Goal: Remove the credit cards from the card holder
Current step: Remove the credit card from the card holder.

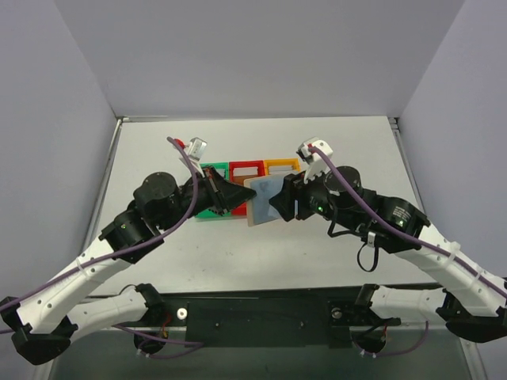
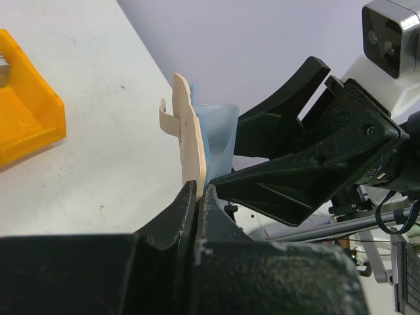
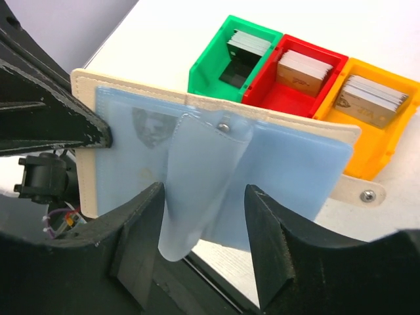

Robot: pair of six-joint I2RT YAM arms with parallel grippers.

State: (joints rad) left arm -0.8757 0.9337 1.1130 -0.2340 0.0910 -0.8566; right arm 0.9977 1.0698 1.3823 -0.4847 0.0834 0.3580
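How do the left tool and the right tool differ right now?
The left tool is shut, pinching the tan edge of the card holder; the right tool is open. The left tool holds the card holder up, while the right tool only straddles a blue sleeve. Both are black.

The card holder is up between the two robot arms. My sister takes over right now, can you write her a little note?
Left end effector: shut on the card holder at its tan edge.
Right end effector: open, one finger on each side of the loose blue sleeve, not gripping it yet.
Bins: the green bin, red bin and orange bin sit behind the holder, each with a stack of cards in it.
Done: the holder is unfolded and held between the arms.
Left: a card seems to show through the left pocket. Pull out whatever remains.
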